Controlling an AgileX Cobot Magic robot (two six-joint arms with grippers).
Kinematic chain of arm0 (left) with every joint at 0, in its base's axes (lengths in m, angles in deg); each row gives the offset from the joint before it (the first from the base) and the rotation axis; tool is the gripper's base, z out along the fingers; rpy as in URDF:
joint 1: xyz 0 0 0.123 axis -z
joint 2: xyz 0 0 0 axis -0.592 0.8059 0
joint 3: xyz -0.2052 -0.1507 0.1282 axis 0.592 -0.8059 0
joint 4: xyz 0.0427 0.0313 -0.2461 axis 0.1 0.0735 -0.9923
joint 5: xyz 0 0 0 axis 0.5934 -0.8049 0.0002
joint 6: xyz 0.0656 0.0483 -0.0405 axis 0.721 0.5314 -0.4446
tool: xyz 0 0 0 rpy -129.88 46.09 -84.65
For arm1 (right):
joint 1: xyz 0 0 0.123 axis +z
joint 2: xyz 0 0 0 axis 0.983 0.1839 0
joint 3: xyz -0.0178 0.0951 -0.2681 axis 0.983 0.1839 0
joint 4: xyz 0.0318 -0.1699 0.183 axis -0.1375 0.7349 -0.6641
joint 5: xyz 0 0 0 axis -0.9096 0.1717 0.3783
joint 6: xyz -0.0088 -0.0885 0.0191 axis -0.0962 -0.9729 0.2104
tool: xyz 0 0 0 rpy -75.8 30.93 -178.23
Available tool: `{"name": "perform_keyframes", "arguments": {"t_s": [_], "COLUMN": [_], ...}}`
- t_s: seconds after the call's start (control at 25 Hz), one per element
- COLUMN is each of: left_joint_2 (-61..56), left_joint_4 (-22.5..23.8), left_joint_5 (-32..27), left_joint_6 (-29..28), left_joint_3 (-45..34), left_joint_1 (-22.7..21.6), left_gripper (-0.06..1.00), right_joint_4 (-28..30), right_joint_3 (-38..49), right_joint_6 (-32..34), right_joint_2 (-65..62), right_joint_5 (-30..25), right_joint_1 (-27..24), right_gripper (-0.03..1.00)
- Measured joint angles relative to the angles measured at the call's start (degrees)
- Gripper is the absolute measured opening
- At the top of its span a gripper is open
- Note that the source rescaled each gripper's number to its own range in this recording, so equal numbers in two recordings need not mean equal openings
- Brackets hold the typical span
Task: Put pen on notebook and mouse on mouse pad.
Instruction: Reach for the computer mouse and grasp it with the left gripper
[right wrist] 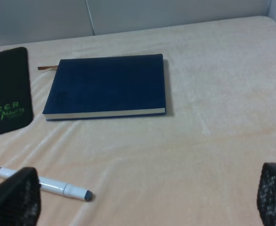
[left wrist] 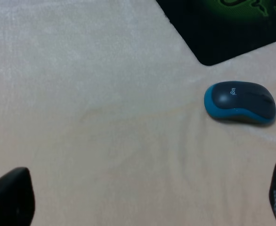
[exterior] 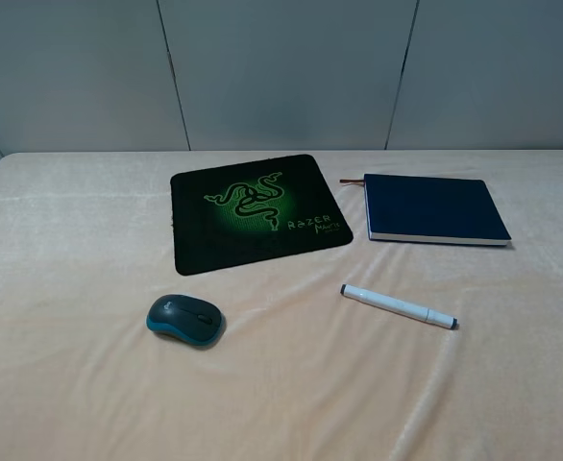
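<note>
Nothing is placed yet: the left claw (left wrist: 145, 202) and right claw (right wrist: 142, 200) hang wide open and empty, so next they should likely descend on the mouse (exterior: 184, 319) and the pen (exterior: 398, 306).

The mouse pad (exterior: 257, 211) is black with a green snake emblem and green lettering; the notebook (exterior: 435, 206) is dark navy with white page edges (its ribbon (exterior: 350, 181) is reddish). The mouse (exterior: 184, 318) is dark grey on top with teal-blue sides, the pen (exterior: 397, 306) white with dark tips, the tablecloth (exterior: 70, 346) pale peach.
</note>
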Motion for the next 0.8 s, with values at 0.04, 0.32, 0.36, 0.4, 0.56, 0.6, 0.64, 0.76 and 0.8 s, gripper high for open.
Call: {"name": "perform_keyframes", "arguments": {"t_s": [0.04, 0.32, 0.36, 0.4, 0.56, 0.6, 0.64, 0.76, 0.8], "left_joint_2": [0.0, 0.0, 0.0, 0.0, 0.0, 0.0, 0.0, 0.0, 0.0], "left_joint_4": [0.0, 0.0, 0.0, 0.0, 0.0, 0.0, 0.0, 0.0, 0.0], "left_joint_5": [0.0, 0.0, 0.0, 0.0, 0.0, 0.0, 0.0, 0.0, 0.0], "left_joint_6": [0.0, 0.0, 0.0, 0.0, 0.0, 0.0, 0.0, 0.0, 0.0], "left_joint_3": [0.0, -0.04, -0.04, -0.04, -0.04, -0.04, -0.04, -0.04, -0.04], "left_joint_1": [0.0, 0.0, 0.0, 0.0, 0.0, 0.0, 0.0, 0.0, 0.0], "left_gripper": [1.0, 1.0, 1.0, 1.0, 1.0, 1.0, 1.0, 1.0, 1.0], "right_joint_4": [0.0, 0.0, 0.0, 0.0, 0.0, 0.0, 0.0, 0.0, 0.0], "right_joint_3": [0.0, 0.0, 0.0, 0.0, 0.0, 0.0, 0.0, 0.0, 0.0], "right_joint_6": [0.0, 0.0, 0.0, 0.0, 0.0, 0.0, 0.0, 0.0, 0.0], "right_joint_2": [0.0, 0.0, 0.0, 0.0, 0.0, 0.0, 0.0, 0.0, 0.0], "right_joint_5": [0.0, 0.0, 0.0, 0.0, 0.0, 0.0, 0.0, 0.0, 0.0], "right_joint_1": [0.0, 0.0, 0.0, 0.0, 0.0, 0.0, 0.0, 0.0, 0.0], "right_gripper": [1.0, 1.0, 1.0, 1.0, 1.0, 1.0, 1.0, 1.0, 1.0]}}
